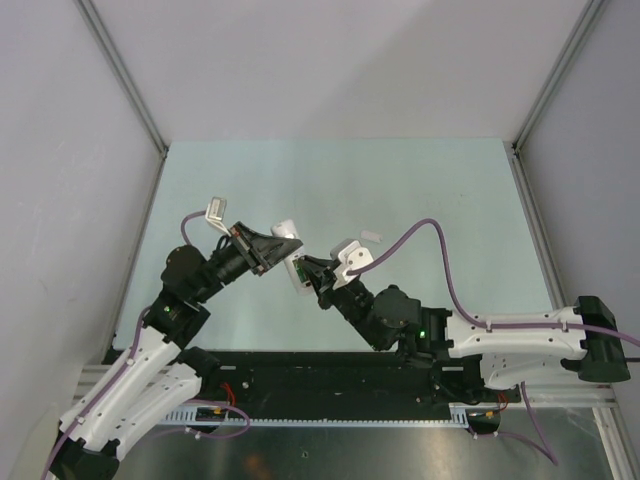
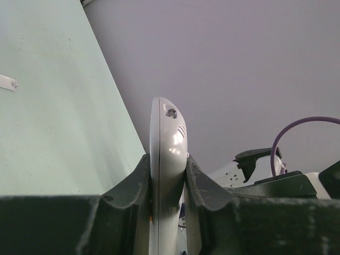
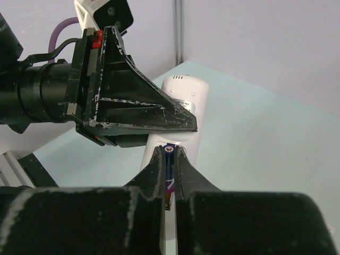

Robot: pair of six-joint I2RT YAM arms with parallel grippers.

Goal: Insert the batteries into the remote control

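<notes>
Over table [image 1: 420, 190]: L jaws clamp remote [image 2: 169, 143]; only R wrist cam shows R jaws pinching purple battery [image 3: 168, 163].

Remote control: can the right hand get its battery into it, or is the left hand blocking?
Probably yes. The right hand, shut on the purple battery, is at the remote control, close beside a finger of the left hand. That finger covers the middle, so room looks tight.

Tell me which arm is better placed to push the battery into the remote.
Right. The right gripper is shut on the battery, which is right up against the remote. The left gripper is clamped on the remote's sides and is busy holding it.
</notes>
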